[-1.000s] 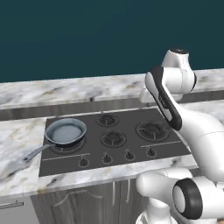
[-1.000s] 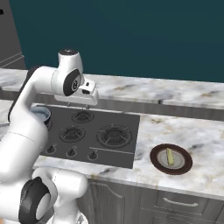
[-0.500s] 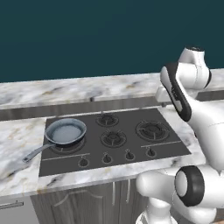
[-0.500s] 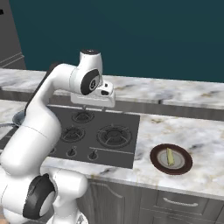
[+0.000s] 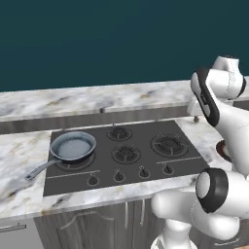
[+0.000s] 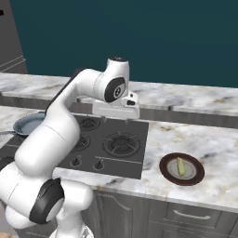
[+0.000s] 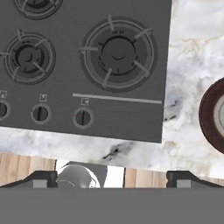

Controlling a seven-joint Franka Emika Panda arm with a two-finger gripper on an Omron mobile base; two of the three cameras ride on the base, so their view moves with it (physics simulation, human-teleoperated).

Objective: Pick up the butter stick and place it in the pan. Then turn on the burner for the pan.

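The butter stick (image 6: 180, 166), a small pale-yellow bar, lies on a dark-rimmed round plate (image 6: 165, 163) on the counter to the right of the stove. The pan (image 5: 73, 146), grey-blue inside with a long grey handle, sits on the stove's front-left burner; the right base view has the pan (image 6: 28, 123) at its left edge. My gripper (image 6: 116, 119) hangs open and empty above the stove's right side, well left of the plate and far from the pan. In the hand view my gripper (image 7: 113, 178) spreads wide over the stove's front edge, and the plate's rim (image 7: 210, 114) shows at the right.
The black stove (image 5: 146, 160) has several burners and a row of knobs (image 7: 83, 117) along its front. Marble counter (image 6: 204, 139) surrounds it, with a raised ledge (image 5: 97, 99) behind. Cabinet drawers (image 6: 190, 216) sit below the counter.
The arm has shifted a short way to the right over the stove, from above the back middle to the right side. The jaws stay wide open. The pan and the butter stick have not moved.
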